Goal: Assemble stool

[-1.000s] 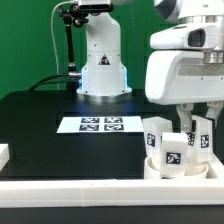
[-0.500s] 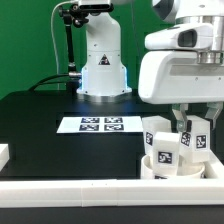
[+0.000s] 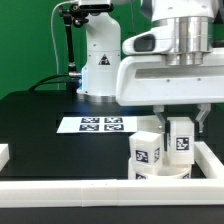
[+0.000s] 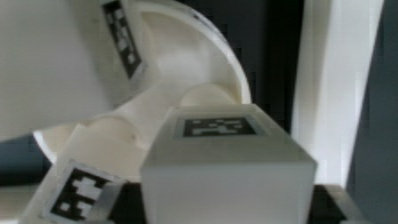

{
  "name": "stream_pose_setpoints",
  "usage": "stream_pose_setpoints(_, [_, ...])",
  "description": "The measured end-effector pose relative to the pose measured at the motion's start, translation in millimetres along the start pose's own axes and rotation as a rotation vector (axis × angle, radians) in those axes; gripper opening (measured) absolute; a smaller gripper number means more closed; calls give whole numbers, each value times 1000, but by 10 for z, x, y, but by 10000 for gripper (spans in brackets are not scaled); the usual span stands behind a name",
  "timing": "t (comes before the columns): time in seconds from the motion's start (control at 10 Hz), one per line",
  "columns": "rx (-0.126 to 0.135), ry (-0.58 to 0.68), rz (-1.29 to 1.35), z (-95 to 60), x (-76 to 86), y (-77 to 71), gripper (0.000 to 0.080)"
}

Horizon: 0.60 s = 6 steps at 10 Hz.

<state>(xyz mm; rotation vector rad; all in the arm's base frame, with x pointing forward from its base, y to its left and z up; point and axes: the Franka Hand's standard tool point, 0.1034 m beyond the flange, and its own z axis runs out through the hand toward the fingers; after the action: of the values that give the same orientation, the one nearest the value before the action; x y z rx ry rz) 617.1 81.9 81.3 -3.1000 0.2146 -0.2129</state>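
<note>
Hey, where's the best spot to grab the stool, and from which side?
By an upright leg, from above. The legs stand up from the round seat, giving flat sides for the fingers. The gripper is shut on that leg, which suggests it works.

arm lowered, wrist vertical, gripper [image 3: 180,128] fingers down, closed on something

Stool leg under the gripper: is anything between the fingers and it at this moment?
Nothing visible does. The gripper is shut on the leg that stands upright on the seat, fingers on either side of it. Another leg stands beside it on the exterior view's left, clear of the fingers.
</note>
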Motion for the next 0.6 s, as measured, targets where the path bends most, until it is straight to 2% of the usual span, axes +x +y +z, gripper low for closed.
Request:
stream_pose_setpoints(0.1, [-6,2,72,0,-3,-18,340])
stream_pose_setpoints(0.6, [0,2,386,-1,1,-14,340])
